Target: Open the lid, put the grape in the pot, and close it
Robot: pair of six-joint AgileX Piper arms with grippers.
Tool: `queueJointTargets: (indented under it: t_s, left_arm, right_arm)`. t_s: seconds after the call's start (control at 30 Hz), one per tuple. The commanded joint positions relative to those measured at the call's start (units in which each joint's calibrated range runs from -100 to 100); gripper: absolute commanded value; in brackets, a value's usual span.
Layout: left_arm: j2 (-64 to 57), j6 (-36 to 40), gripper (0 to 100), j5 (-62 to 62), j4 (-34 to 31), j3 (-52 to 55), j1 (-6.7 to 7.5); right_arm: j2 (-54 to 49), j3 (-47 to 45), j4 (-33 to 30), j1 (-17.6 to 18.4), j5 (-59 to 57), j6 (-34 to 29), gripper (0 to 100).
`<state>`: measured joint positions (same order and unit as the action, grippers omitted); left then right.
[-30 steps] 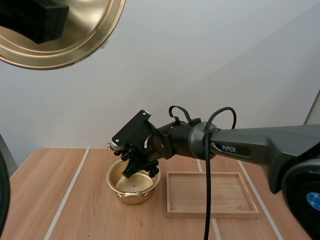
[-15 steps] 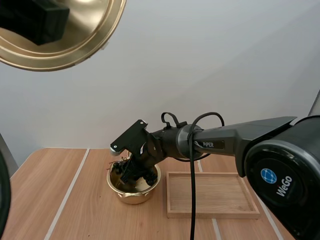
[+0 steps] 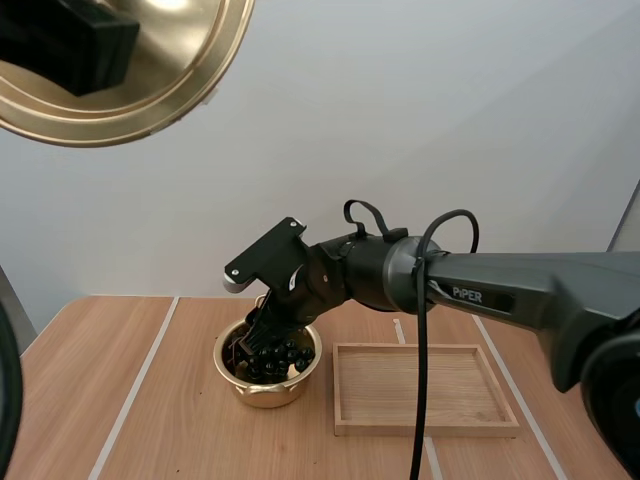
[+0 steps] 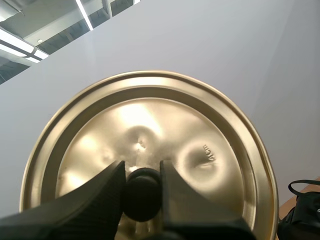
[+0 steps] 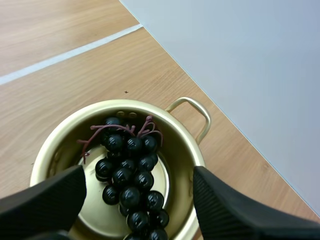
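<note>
Bunch of dark, near-black grapes (image 5: 130,175) w/ a reddish-purple stem lies inside the round gold metal pot (image 5: 175,150). It rests on the pot floor, stem end up toward the rim by the looped side handle, berries trailing away from it. In the high view the grapes (image 3: 272,358) fill most of the pot's (image 3: 265,390) opening. No lid on the pot; it sits upright on the light wooden table (image 3: 150,400) w/ pale inlaid stripes.

Right gripper (image 5: 139,172) hangs directly over the pot, jaws spread wide, one black finger to each side of the bunch, neither touching the berries. Nothing is held btw them. From the high view the right gripper (image 3: 268,325) points down into the pot mouth, arm reaching in across from the right side.

Just beside the pot, to its right in the high view, is a shallow rectangular wooden tray (image 3: 425,428), flat on the table, close to the pot but not touching.

Round gold metal lid (image 4: 200,130) is well apart from the pot, held up high; in the high view the lid (image 3: 190,60) sits far above the table. Left gripper (image 4: 141,170) is clamped on the lid's black knob (image 4: 142,200), fingers pinching it from both sides.
</note>
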<state>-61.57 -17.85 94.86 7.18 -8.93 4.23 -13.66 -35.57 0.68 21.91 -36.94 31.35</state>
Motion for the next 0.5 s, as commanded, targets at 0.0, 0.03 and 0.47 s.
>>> queueJointTargets:
  t_s: [0.0,0.03,0.47]
  left_arm:
    - [-0.2,0.51,0,-0.28,-0.18,-0.32,0.21]
    - [-0.2,0.51,0,-0.28,-0.18,-0.32,0.21]
    - [5.2,0.7,0,5.14,-2.31,-0.32,0.21]
  right_arm:
    - [-3.35,0.41,0.22,0.07,-7.4,0.09,40]
    - [-3.87,0.41,0.22,0.07,-8.74,0.09,30]
    - [-22.22,-3.99,2.58,-5.22,-24.73,-0.02,0]
